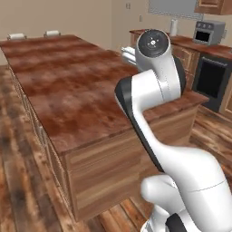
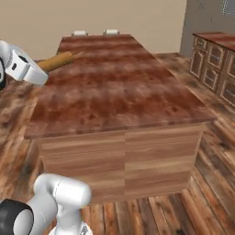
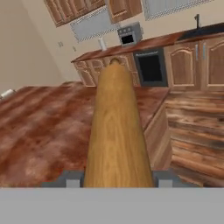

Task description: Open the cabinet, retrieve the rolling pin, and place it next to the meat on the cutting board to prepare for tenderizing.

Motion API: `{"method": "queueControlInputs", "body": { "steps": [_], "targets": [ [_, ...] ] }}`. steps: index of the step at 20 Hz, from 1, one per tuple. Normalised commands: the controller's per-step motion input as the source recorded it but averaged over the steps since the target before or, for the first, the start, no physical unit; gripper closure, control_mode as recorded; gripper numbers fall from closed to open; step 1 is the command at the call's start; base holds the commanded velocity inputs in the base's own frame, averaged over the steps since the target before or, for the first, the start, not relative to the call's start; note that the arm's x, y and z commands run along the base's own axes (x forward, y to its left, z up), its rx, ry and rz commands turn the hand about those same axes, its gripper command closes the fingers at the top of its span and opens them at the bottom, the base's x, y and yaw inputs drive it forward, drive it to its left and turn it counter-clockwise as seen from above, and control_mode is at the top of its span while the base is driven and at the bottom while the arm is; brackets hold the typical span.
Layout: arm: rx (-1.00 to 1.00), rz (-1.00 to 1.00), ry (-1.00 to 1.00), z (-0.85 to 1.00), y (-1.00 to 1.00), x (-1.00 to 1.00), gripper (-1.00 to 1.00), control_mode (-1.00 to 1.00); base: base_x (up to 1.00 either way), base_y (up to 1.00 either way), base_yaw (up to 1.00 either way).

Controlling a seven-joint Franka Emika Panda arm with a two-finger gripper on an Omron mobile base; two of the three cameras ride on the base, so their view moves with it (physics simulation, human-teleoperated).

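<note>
The rolling pin, a light tan wooden cylinder, runs straight out from my gripper, which is shut on it, with a dark fingertip at each side. In the right base view the rolling pin sticks out of the gripper above the near left corner of the island, clear of its top. Brown wall cabinets hang on the far wall; I cannot tell which is the task's cabinet. The cutting board and the meat are out of view.
A long island with a reddish-brown top stands in front of the base. Behind it are a counter run with a black oven, a grey toaster oven and base cabinets. Wood floor surrounds the island.
</note>
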Motion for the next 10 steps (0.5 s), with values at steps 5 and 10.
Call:
{"method": "queueControlInputs", "body": {
  "steps": [5,10],
  "targets": [
    [0.00,0.00,0.00,0.00,0.00,0.00,1.00,1.00,0.02,0.00,-0.60],
    [0.00,0.00,0.00,0.00,0.00,0.00,1.00,1.00,0.03,0.00,-0.57]
  ]
}}
